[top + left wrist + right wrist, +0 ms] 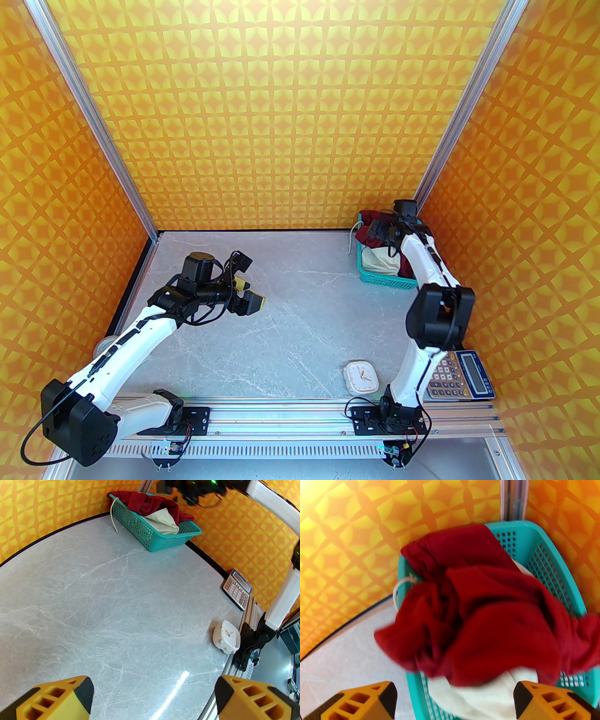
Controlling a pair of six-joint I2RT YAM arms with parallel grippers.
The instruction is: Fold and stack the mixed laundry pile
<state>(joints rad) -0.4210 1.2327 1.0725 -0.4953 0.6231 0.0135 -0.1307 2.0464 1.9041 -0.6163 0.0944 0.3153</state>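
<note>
Far right on the table, heaped in the basket: red shirt over cream shorts. Looks soft, light, floppy; wants pinching at a raised shirt fold. Above it, right gripper spread wide and empty; left gripper likewise, well apart.

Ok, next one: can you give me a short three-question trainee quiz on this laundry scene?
1. True or false: the shirt and shorts lie in the basket.
2. Multiple choice: near the calculator sits A) a mug, B) a clock, C) a tape roll.
3. Short answer: which gripper hovers over the basket, and is it open or shut?

Key: 1 true; 2 B; 3 the right gripper, open.
</note>
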